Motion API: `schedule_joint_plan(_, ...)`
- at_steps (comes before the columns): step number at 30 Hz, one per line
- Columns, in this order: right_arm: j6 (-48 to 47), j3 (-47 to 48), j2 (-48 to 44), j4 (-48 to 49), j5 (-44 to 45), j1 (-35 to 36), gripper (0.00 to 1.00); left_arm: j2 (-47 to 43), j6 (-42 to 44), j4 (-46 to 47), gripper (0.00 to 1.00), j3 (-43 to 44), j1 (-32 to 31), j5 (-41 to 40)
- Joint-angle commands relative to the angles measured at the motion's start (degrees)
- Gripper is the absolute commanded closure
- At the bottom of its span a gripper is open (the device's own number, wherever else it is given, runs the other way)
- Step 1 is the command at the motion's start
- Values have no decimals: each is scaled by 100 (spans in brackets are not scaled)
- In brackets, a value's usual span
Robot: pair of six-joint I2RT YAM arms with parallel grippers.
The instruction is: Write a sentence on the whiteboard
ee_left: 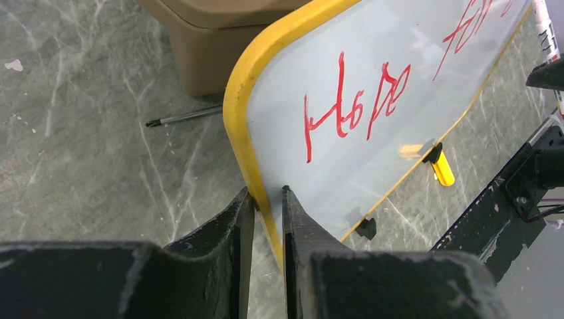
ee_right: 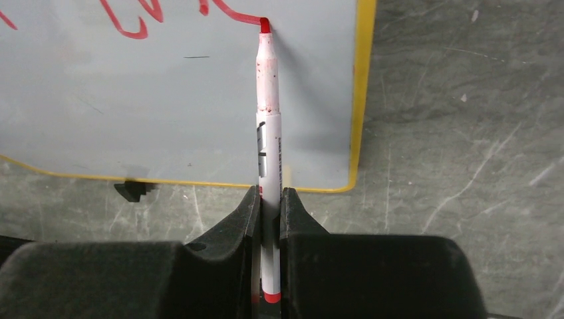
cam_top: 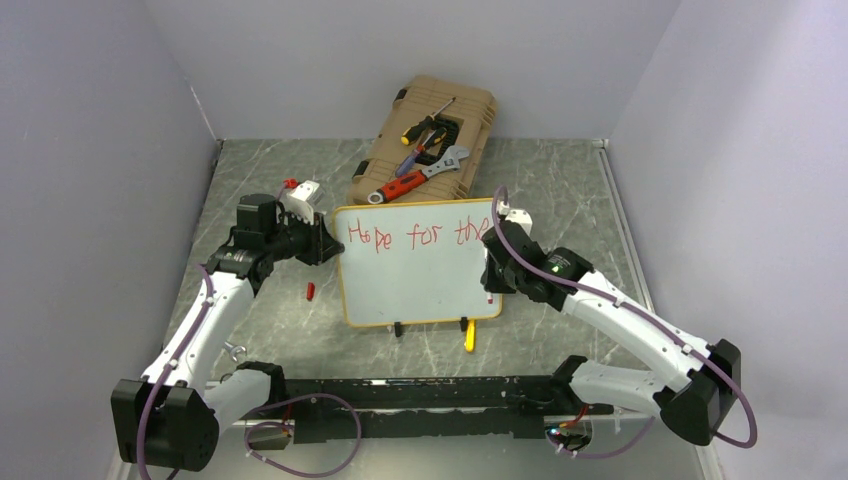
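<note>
On the left, the left pincer (ee_left: 268, 199) is clamped on the yellow left edge of the whiteboard (cam_top: 420, 285), one finger on each side of the frame. Just below this pincer in the top view, a small red piece (cam_top: 310, 291) lies on the grey marbled surface (cam_top: 560, 190), near the board but not touching it. The whiteboard is in the middle of the surface, between the two arms, with its two black feet toward the arm bases. The sentence (cam_top: 415, 235) runs along its upper part in red letters and reads "Hope for the". Behind the board lies a tan tool case (cam_top: 470, 115) with a wrench (cam_top: 447, 160) and other tools on it. A small yellow piece (cam_top: 469, 336) lies beside the board's lower edge. On the right, the right pincer (ee_right: 268, 196) is closed on a red marker (ee_right: 267, 100), whose tip touches the board at the end of the last stroke.
</note>
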Motion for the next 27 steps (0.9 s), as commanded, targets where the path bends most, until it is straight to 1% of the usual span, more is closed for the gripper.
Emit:
schedule_joint_plan(1, 84, 218, -24, -339, 483, -89, 100, -99, 105, 14, 100, 118, -82, 120)
schedule_joint_plan(8, 31, 196, -131, -300, 417, -108, 100, -88, 92, 24, 100, 107, -82, 113)
schedule_joint_plan(15, -537, 348, -479, -71, 144, -84, 100, -99, 66, 24, 100, 104, -82, 37)
schedule_joint_plan(18, -742, 448, -643, 37, 26, 31, 100, -103, 50, 33, 100, 101, -82, 24)
schedule_joint_plan(23, -835, 625, -628, 116, 226, 606, 100, -103, 23, 40, 100, 100, -82, -7)
schedule_joint_plan(27, -612, 712, -486, 218, 475, 1163, 100, -130, -3, 46, 100, 90, -82, -11)
